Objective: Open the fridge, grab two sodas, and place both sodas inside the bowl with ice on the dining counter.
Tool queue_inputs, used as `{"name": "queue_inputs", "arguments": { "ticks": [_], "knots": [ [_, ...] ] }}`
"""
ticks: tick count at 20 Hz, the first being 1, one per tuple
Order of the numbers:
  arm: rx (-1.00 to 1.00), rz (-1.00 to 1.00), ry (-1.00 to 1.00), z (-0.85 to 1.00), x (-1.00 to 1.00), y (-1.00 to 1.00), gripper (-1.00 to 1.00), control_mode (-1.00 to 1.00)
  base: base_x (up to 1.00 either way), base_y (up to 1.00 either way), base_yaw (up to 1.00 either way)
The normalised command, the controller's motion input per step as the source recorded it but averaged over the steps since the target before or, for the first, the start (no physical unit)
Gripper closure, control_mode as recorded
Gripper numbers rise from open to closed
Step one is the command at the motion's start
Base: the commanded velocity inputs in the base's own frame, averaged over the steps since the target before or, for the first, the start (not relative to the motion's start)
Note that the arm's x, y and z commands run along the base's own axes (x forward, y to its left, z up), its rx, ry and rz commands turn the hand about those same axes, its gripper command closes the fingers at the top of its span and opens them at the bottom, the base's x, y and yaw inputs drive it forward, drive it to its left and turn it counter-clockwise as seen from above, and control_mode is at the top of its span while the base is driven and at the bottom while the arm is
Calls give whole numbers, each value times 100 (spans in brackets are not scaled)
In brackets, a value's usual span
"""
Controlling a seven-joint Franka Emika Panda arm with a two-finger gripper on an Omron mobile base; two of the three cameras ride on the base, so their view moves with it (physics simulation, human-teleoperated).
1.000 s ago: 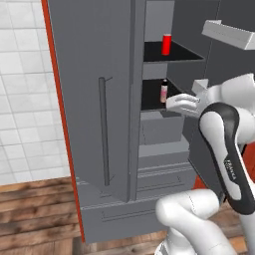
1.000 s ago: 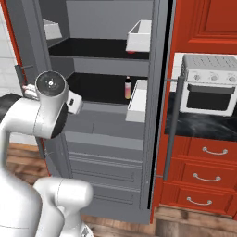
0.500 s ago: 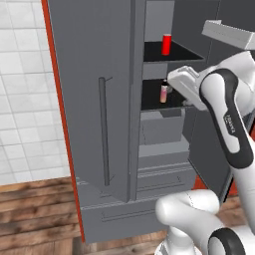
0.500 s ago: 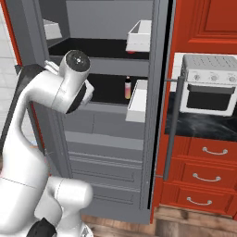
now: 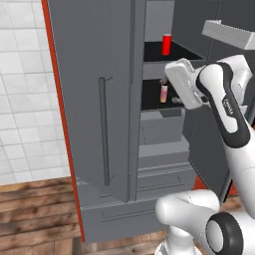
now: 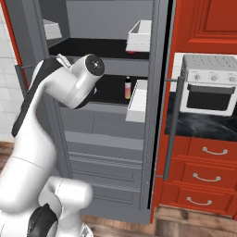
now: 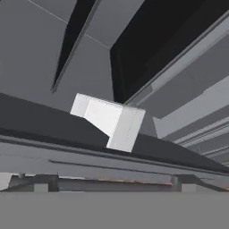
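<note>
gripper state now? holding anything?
Gripper: open, holding nothing, at the open fridge.

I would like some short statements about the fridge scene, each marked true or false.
1. The right door of the fridge is open. True.
2. A red soda stands on the upper shelf. True.
3. The gripper holds a soda. False: its jaws are open and empty.
4. The oven stands inside the fridge. False: it stands on the black counter beside it.
5. A white bin hangs on the open door. True.
</note>
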Motion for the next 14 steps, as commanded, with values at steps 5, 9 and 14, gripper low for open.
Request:
{"name": "queue_inputs", "arguments": {
  "ticks": [5,9,14],
  "knots": [
    [10,-5,1,-2,26,34,-100,-100,0,0,0],
    [7,-3,2,0,29,22,-100,-100,0,0,0],
    [7,0,3,0,26,7,-100,-100,0,0,0]
  ]
}}
